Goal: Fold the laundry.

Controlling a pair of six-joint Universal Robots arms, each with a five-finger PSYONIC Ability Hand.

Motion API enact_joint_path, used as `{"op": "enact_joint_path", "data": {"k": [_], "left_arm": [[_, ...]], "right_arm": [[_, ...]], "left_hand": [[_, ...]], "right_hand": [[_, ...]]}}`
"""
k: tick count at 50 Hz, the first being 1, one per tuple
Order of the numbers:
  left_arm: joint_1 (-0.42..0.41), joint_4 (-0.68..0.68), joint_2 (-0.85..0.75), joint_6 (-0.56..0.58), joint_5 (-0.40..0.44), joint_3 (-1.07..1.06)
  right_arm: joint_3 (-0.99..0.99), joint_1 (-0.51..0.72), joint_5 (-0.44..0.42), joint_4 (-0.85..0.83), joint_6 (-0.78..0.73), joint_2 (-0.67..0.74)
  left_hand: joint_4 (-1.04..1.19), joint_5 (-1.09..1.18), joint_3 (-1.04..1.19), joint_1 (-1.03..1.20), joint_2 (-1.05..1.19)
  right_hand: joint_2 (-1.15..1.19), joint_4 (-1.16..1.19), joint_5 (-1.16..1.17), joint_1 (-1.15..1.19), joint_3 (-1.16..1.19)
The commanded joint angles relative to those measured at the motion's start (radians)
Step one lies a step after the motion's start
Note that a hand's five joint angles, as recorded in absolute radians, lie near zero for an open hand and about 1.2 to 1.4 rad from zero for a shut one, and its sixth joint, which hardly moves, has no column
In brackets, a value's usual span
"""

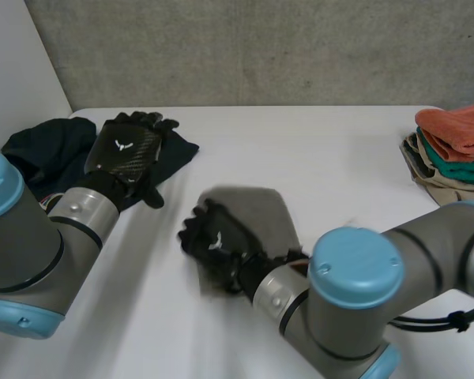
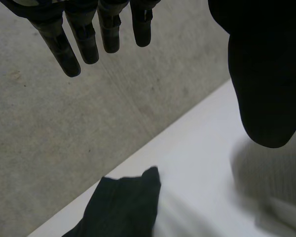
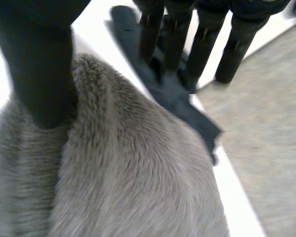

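Observation:
A grey fleecy cloth (image 1: 257, 213) lies folded on the white table (image 1: 316, 150) near the front middle. My right hand (image 1: 213, 237) sweeps over the cloth's left part. In the right wrist view its fingers (image 3: 207, 39) are straight and its thumb (image 3: 34, 64) touches the grey cloth (image 3: 128, 177), which bulges up under the palm. A dark navy cloth (image 1: 43, 150) lies crumpled at the far left. My left hand (image 1: 130, 150) hovers over the dark cloth's right part with straight fingers (image 2: 84, 39), holding nothing. The dark cloth (image 2: 123, 207) lies under that hand.
A stack of folded cloths (image 1: 454, 150), orange on top, then green and beige, sits at the table's right edge. The grey wall (image 1: 245, 47) runs close behind the table's far edge. The dark cloth (image 3: 177, 94) lies just past the right hand's fingertips.

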Motion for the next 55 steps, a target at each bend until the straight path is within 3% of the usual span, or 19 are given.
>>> {"op": "enact_joint_path", "data": {"k": [1, 5, 10, 14, 20, 24, 30, 35, 43, 47, 55], "left_arm": [[-0.031, -0.003, 0.004, -0.157, -0.003, 0.05], [-0.088, -0.009, -0.016, -0.187, -0.012, 0.096], [-0.192, -0.015, -0.109, -0.187, -0.067, 0.148], [-0.288, -0.058, -0.236, -0.181, -0.163, 0.214], [-0.305, -0.275, -0.437, -0.167, -0.305, 0.326], [-0.299, -0.401, -0.499, -0.165, -0.326, 0.352], [-0.277, -0.409, -0.467, -0.165, -0.323, 0.339], [-0.262, -0.408, -0.369, -0.165, -0.306, 0.346], [-0.223, -0.402, -0.252, -0.164, -0.168, 0.4], [-0.184, -0.399, -0.214, -0.164, -0.017, 0.457], [-0.159, -0.409, -0.204, -0.165, 0.273, 0.532]], "right_arm": [[-0.022, -0.104, 0.029, 0.049, 0.29, -0.046], [-0.033, -0.262, 0.073, 0.09, 0.551, -0.122], [-0.082, -0.321, 0.049, 0.222, 0.72, -0.11], [-0.163, -0.319, 0.041, 0.342, 0.704, -0.023], [-0.286, -0.322, 0.049, 0.455, 0.635, 0.118], [-0.312, -0.322, 0.055, 0.486, 0.587, 0.158], [-0.298, -0.318, 0.084, 0.506, 0.44, 0.146], [-0.257, -0.315, 0.156, 0.477, 0.363, 0.054], [-0.104, -0.214, 0.213, 0.301, 0.34, -0.085], [0.014, -0.165, 0.216, 0.213, 0.314, -0.142], [0.154, -0.082, 0.213, 0.075, 0.305, -0.119]], "left_hand": [[-0.022, -0.043, -0.031, -0.009, -0.029], [-0.007, -0.028, -0.016, 0.005, -0.014], [0.028, 0.007, 0.019, 0.04, 0.021], [0.028, 0.007, 0.019, 0.04, 0.021], [0.019, -0.002, 0.011, 0.032, 0.012], [0.019, -0.002, 0.011, 0.032, 0.012], [0.028, 0.007, 0.019, 0.04, 0.021], [0.017, -0.004, 0.008, 0.029, 0.009], [0.005, -0.016, -0.004, 0.017, -0.003], [0.008, -0.013, -0.001, 0.02, 0.0], [0.011, -0.01, 0.002, 0.023, 0.003]], "right_hand": [[-0.216, -0.253, -0.228, -0.209, -0.253], [-0.216, -0.253, -0.228, -0.209, -0.253], [-0.216, -0.253, -0.228, -0.209, -0.253], [-0.216, -0.253, -0.228, -0.209, -0.253], [-0.216, -0.253, -0.228, -0.209, -0.253], [-0.216, -0.253, -0.228, -0.209, -0.253], [-0.216, -0.253, -0.228, -0.209, -0.253], [-0.216, -0.253, -0.228, -0.209, -0.253], [-0.216, -0.253, -0.228, -0.209, -0.253], [-0.216, -0.253, -0.228, -0.209, -0.253], [-0.216, -0.253, -0.228, -0.209, -0.253]]}}
